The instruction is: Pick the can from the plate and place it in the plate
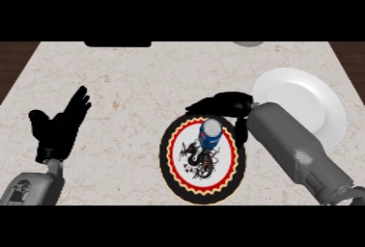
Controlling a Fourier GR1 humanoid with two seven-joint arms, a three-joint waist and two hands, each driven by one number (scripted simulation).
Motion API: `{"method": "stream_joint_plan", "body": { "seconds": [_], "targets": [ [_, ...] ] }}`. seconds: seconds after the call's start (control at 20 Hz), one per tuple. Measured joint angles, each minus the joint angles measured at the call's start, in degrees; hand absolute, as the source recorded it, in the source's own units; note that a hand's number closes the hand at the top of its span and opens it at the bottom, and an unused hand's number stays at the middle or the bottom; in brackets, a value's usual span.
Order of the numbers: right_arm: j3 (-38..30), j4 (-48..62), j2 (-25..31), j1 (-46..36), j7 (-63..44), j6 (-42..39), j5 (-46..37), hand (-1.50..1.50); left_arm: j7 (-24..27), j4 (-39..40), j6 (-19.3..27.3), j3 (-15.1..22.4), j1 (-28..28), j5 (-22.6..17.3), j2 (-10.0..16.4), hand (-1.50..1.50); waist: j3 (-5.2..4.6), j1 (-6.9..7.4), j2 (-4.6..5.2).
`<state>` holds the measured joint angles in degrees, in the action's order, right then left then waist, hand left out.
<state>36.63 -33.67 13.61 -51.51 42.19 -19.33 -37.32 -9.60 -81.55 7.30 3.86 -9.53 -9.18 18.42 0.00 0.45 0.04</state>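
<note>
Right hand (pixel 222 103): at the patterned plate's far rim; whether it is open or closed cannot be told.
Can (pixel 210 135): on the patterned plate (pixel 171 164), just below the right hand.
White plate (pixel 314 111): just right of that hand.
Left hand (pixel 61 125): far left, open, holding nothing.

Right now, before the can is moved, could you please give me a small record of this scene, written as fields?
can: blue cylindrical metal can, standing on the patterned plate
patterned plate: round, black rim, red-yellow ring, dragon picture
white plate: plain round plate, to the right, no can on it
right hand: black, just beyond the can, at the patterned plate's far edge
left hand: black, open, fingers up, resting at left
counter: pale speckled stone
</note>
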Motion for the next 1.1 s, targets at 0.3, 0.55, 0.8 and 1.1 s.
{"method": "stream_joint_plan", "body": {
  "seconds": [0.3,0.55,0.8,1.1],
  "targets": [
    [-2.28,2.31,-3.35,-1.17,-1.27,0.80,-4.39,-1.50,-0.45,0.78,-1.12,-1.42,-0.82,0.65,-0.86,0.00,0.01,0.04,0.05],
    [-1.67,3.60,-4.84,-0.13,-0.21,2.09,-8.95,1.50,1.03,1.59,-2.39,-2.34,-0.20,1.28,-1.26,0.00,-0.01,0.07,0.02],
    [-0.44,2.53,-5.80,0.44,3.02,1.72,-12.48,1.50,1.38,2.67,-2.91,-3.04,-0.64,1.83,-1.81,0.00,-0.15,-0.08,-0.35],
    [-2.45,-0.38,-6.63,2.58,3.63,1.55,-14.37,1.50,0.30,1.14,-3.00,-3.60,-0.61,2.94,-2.37,0.00,-0.07,-0.11,-0.40]
  ]
}}
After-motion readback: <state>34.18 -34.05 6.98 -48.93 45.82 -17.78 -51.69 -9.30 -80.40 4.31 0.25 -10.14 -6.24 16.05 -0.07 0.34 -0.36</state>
